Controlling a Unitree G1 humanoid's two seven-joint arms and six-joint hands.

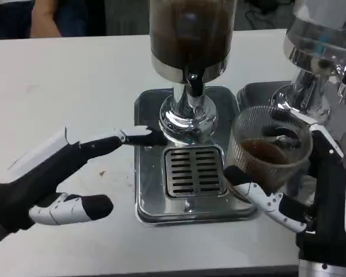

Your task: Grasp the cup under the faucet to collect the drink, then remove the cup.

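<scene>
In the head view, the cup (269,145) is a clear, ribbed tumbler with a wide round mouth, holding a shallow pool of dark brown drink in its lower part. It sits to the right of the drip tray (155,210) and off its slotted grate (195,171), well clear of the faucet (194,85) that hangs under the dark-filled dispenser (190,34) at the far centre. The right hand (303,193) holds the cup: white-and-black fingers (259,193) wrap its near side from the left and underneath, while the black part of the hand stands against its right wall. The cup is upright, perhaps slightly tilted. Behind it, at the far right, stands a second dispenser (317,52) on its own chrome base.

The left hand (57,176) lies on the left, well apart from the cup, holding nothing, fingers spread wide. One long finger (135,136) stretches right, its black tip at the chrome foot of the near dispenser by the tray's far left corner. Another points right above the white table (63,86).
</scene>
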